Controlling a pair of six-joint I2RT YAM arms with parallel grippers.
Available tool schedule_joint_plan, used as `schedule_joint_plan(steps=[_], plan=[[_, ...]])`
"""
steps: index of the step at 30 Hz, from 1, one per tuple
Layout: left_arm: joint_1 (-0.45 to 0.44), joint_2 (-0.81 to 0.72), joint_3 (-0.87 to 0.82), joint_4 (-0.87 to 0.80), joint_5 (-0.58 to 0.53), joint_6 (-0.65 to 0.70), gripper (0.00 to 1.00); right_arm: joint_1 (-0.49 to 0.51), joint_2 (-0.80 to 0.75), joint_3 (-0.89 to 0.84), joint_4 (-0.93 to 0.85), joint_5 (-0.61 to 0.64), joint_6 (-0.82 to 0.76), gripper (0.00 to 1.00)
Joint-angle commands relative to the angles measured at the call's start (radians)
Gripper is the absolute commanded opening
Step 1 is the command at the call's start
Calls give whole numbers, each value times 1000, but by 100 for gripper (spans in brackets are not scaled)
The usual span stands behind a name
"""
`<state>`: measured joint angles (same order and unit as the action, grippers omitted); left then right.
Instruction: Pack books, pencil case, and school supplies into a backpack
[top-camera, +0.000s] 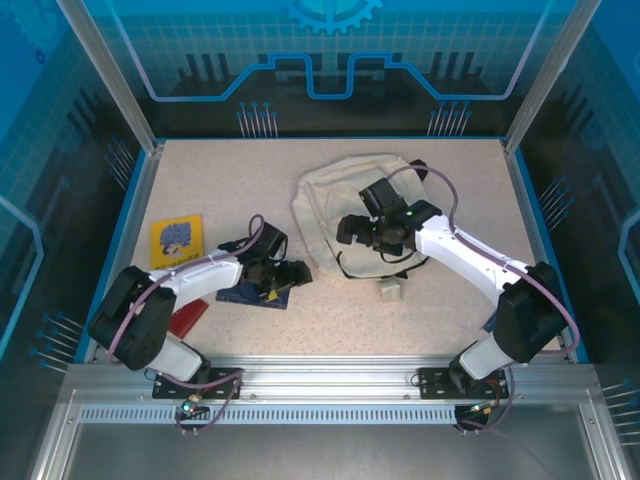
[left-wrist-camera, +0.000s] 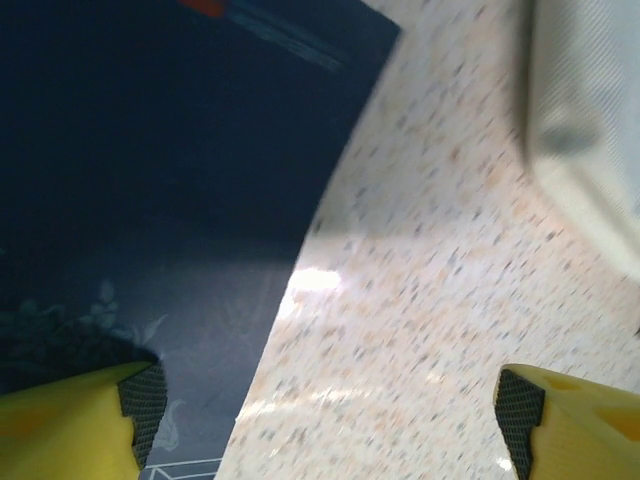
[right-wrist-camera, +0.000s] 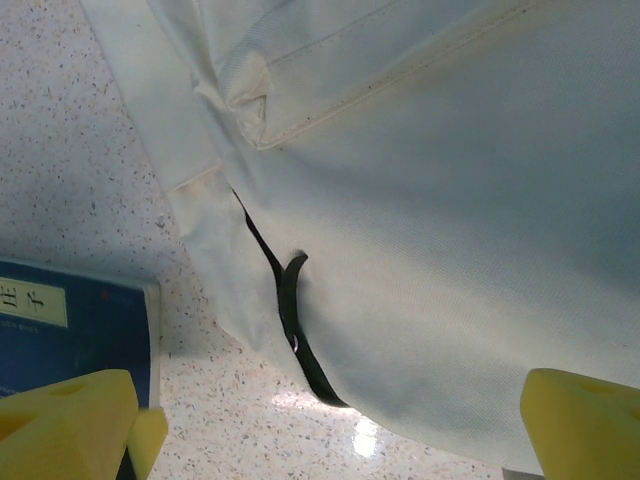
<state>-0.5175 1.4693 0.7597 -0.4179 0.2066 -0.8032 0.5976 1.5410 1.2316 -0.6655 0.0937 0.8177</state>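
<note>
**Both arms' fingers spread wide, books not yet packed**

Top external view: the cream backpack (top-camera: 345, 195) lies flat on the worktop (top-camera: 460, 175), toward the far edge and a little right of the middle. A small beige tag (top-camera: 390, 290) lies just beside its near side. A yellow book (top-camera: 177, 241) lies flat close to the left edge. The navy book (top-camera: 250, 294) lies left of the middle, between the yellow book and the backpack, touching neither. The left fingers (top-camera: 292, 272) hang over the navy book's right part. The right fingers (top-camera: 352, 230) hang over the backpack's left part. A red object (top-camera: 186, 320) shows by the left arm near the near-left corner; what it is I cannot tell.

Left wrist view: the left fingers (left-wrist-camera: 60, 420) are released and wide apart, holding nothing. One yellow pad stands over the navy book (left-wrist-camera: 150, 200), the other over bare worktop (left-wrist-camera: 420, 300). A blurred strip of the backpack (left-wrist-camera: 580, 120) runs along the upper right.

Right wrist view: the right fingers (right-wrist-camera: 585, 420) are also released and empty. The backpack (right-wrist-camera: 450, 200) lies below them, with a black zip line (right-wrist-camera: 290, 310) at its edge. The navy book (right-wrist-camera: 70, 330) lies at the lower left, beside the backpack.
</note>
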Motion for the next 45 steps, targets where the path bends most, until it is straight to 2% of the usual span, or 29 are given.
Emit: schedule_joint_plan(steps=[1,3,6,9,13,16,21,29,32,36,40,45], plan=[[-3,-73,9,-158,-52,-10,84,25,34,54,-20,-17,-26,98],[21,-106,47,-207,-109,19,72,37,55,75,-23,-18,-31,97],[116,-108,73,-234,-159,52,64,55,84,99,-19,-23,-31,97],[210,-74,80,-186,-164,76,62,68,107,113,-12,-33,-28,97],[269,43,147,-148,-191,108,58,83,139,142,-11,-51,-28,96],[274,120,175,-102,-206,115,52,97,155,165,-19,-53,-34,96],[261,191,158,-37,-106,122,41,124,183,196,-31,-55,-51,95],[163,185,148,14,74,198,28,171,301,263,-61,-120,-105,74],[165,144,154,-19,62,198,28,190,356,287,-66,-158,-117,64],[198,30,164,-95,14,179,34,213,427,335,-60,-206,-138,53],[250,-56,110,-152,-49,132,41,225,518,420,-67,-219,-161,52],[319,-149,4,-184,-93,66,53,247,676,604,-141,-200,-244,56]])
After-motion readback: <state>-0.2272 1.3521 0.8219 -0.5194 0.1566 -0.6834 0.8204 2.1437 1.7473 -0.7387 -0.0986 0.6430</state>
